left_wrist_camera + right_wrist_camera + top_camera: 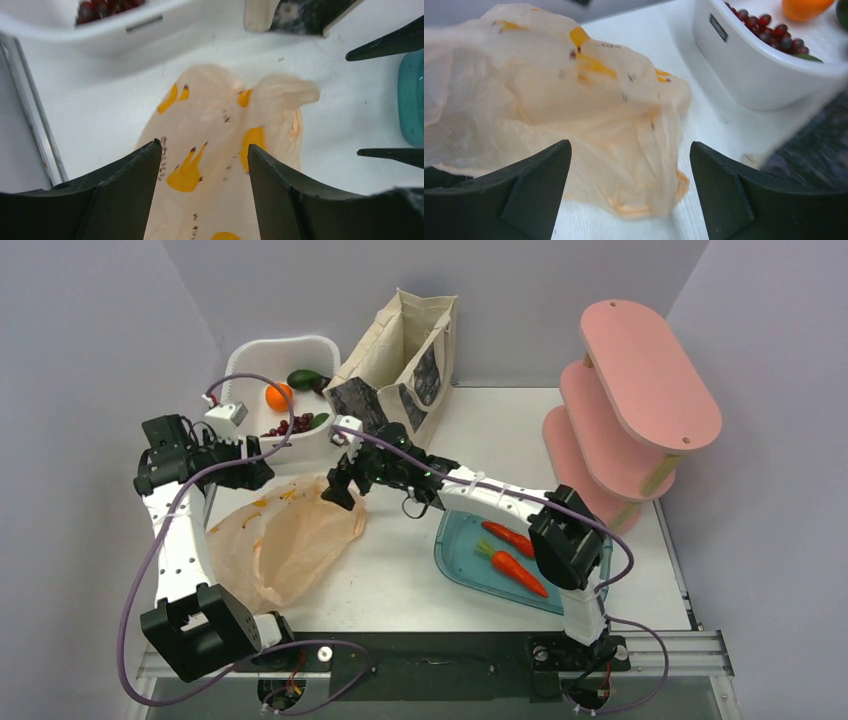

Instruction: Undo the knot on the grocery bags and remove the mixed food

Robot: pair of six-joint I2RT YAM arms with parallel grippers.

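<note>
The peach-orange plastic bag (290, 540) stands puffed up on the table's left side, and I see no tied knot on it. My left gripper (262, 474) is open and empty above the bag's far end (225, 125). My right gripper (343, 487) is open and empty just over the bag's crumpled right edge (644, 165). Two carrots (515, 558) lie in a teal tray (455, 565). A dark avocado (303, 378) lies in the white bin (240, 360). The cream canvas tote (400, 370) stands open at the back. The bottle and the can are out of view.
The white bin also holds a round orange fruit (278, 395) and dark red grapes (290, 426); it stands just behind both grippers. A pink tiered shelf (640, 410) stands at the right. The tote's floral panel is right behind my right wrist.
</note>
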